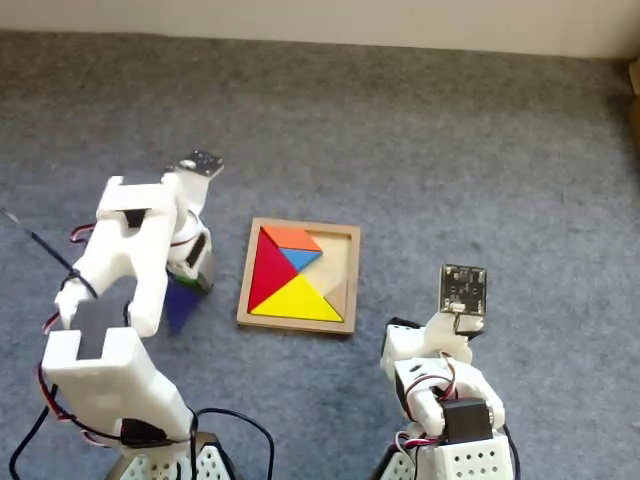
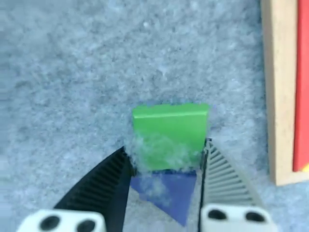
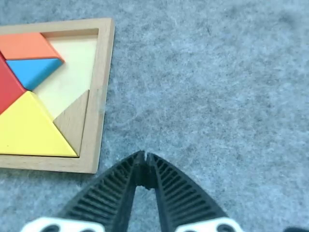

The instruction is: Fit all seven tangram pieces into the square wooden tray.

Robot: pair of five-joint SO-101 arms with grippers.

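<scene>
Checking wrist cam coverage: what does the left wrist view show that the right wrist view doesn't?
Left wrist, not right: green piece held in the left gripper, dark blue piece beside it. Right wrist, not left: shut right gripper, orange piece, light blue piece, wooden triangle. Both: tray, red piece, grey carpet.

Overhead and wrist views sharing tray

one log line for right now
left jaws: shut on green piece | dark blue piece: on carpet beside it | right jaws: shut, empty, near tray | tray: five pieces in
</scene>
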